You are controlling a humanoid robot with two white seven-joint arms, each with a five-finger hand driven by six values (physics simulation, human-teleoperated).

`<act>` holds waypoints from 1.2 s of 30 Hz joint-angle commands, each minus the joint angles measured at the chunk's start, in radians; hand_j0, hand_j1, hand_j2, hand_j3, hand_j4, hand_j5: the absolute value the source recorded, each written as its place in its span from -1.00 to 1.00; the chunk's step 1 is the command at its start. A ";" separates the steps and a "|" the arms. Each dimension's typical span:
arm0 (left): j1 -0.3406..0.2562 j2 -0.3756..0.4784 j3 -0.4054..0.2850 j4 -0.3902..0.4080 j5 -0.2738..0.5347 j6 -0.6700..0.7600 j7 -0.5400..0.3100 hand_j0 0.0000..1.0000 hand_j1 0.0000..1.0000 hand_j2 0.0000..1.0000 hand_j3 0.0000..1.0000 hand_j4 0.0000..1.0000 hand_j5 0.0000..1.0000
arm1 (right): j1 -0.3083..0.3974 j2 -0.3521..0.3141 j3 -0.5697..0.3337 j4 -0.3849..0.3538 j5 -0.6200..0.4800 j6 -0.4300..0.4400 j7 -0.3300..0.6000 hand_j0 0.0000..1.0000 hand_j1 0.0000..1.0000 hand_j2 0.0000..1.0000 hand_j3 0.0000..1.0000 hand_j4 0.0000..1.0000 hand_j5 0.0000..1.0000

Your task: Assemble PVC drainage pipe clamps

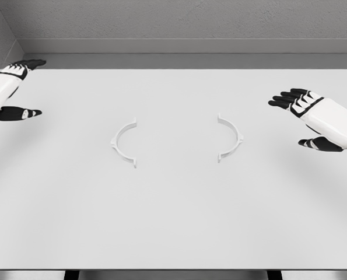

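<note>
So the two white clamp halves are just lying flat near the middle of the white table (173, 233), facing each other like a pair of brackets with a clear gap between them. The left clamp half (123, 143) is sitting at about 9 o'clock from the table's center, its open side pointing toward 3 o'clock, and the right clamp half (231, 137) is sitting at about 3 o'clock, opening back toward 9. Neither one is touching the other or either hand. The left hand (13, 87) is hovering way out at the 10 o'clock edge, black fingers spread with the thumb hanging apart, gripping nothing. The right hand (304, 114) is hanging around 3 o'clock, well apart from the nearer half, fingers fanned out toward the center and thumb dropping below, also holding nothing. A gray wall (185, 23) is running along 12 o'clock.
</note>
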State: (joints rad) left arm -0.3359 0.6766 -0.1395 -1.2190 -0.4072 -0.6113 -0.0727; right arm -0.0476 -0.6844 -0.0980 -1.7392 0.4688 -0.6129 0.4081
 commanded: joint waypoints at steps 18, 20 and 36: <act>0.153 0.005 -0.063 -0.263 0.007 0.000 0.001 1.00 1.00 1.00 1.00 1.00 1.00 | -0.360 0.169 0.308 0.306 0.177 0.004 0.135 1.00 1.00 1.00 1.00 1.00 1.00; 0.153 0.005 -0.074 -0.264 0.005 0.000 0.001 1.00 1.00 1.00 1.00 1.00 1.00 | -0.360 0.170 0.327 0.308 0.179 0.005 0.135 1.00 1.00 1.00 1.00 1.00 1.00; 0.040 -0.051 -0.218 -0.143 0.001 0.000 0.001 1.00 1.00 1.00 1.00 1.00 1.00 | -0.383 0.250 0.320 0.438 0.177 0.018 0.126 1.00 1.00 1.00 1.00 1.00 1.00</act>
State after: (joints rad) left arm -0.3022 0.6352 -0.3354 -1.3816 -0.4124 -0.6111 -0.0726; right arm -0.4310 -0.4378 0.2240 -1.3292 0.6522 -0.5991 0.5361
